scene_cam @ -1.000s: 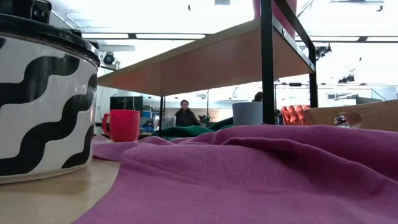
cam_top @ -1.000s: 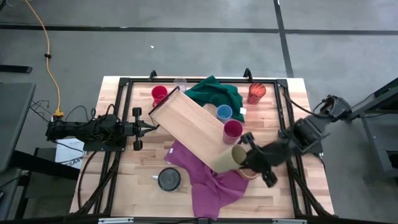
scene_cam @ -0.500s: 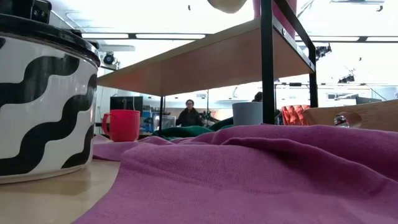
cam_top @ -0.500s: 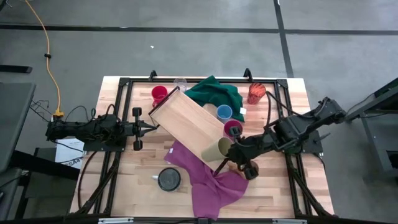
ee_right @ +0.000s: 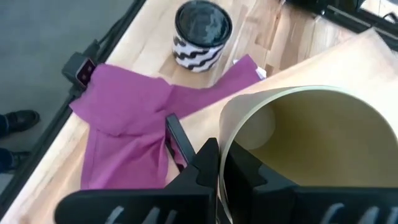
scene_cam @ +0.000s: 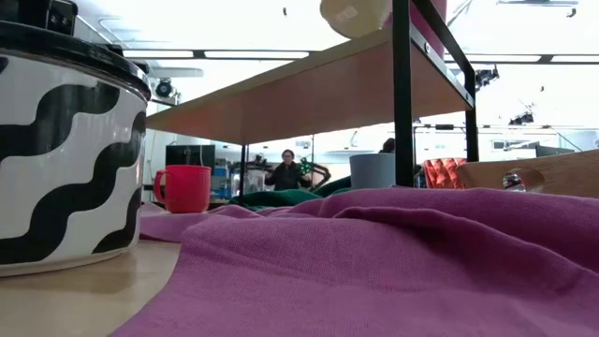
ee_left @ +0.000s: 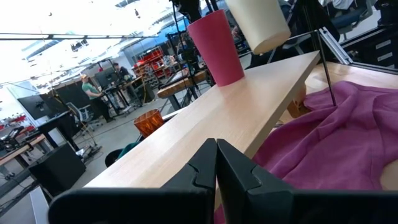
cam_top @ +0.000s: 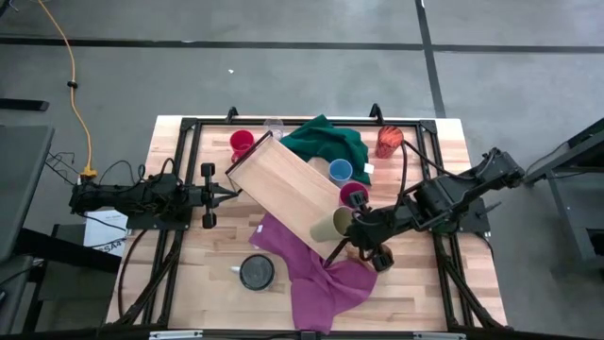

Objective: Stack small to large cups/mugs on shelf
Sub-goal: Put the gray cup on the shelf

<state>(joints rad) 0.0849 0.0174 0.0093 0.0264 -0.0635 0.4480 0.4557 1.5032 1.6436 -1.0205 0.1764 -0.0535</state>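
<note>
The shelf (cam_top: 288, 189) lies slantwise across the table's middle, and a magenta cup (cam_top: 354, 195) stands upright at its right end. My right gripper (cam_top: 347, 227) is shut on an olive-beige cup (cam_top: 332, 225), held in the air over the shelf's near-right end beside the magenta cup (ee_left: 217, 46). The olive-beige cup (ee_left: 258, 22) is tilted, its mouth toward the gripper. My left gripper (cam_top: 231, 194) waits shut at the table's left, pointing level at the shelf. My right gripper pinches the olive-beige cup's wall at the rim (ee_right: 222, 134), one finger inside the mouth and one outside. The fingers slant down from the table's right. The cup is lifted clear of the shelf and tilted, with its base (scene_cam: 356, 14) away from the gripper.
A blue cup (cam_top: 340, 171), an orange patterned cup (cam_top: 389, 140), a red mug (cam_top: 242, 144) and a clear glass (cam_top: 274, 126) stand around a green cloth (cam_top: 326, 140) at the far side. A purple cloth (cam_top: 311, 269) and a black-and-white mug (cam_top: 257, 272) lie near the front.
My right gripper has carried the olive-beige cup toward the table's left and slightly far, from beside the shelf's end to over it, and sunk a little. The cup has come into the low view from above. The gripper stays shut on it.
</note>
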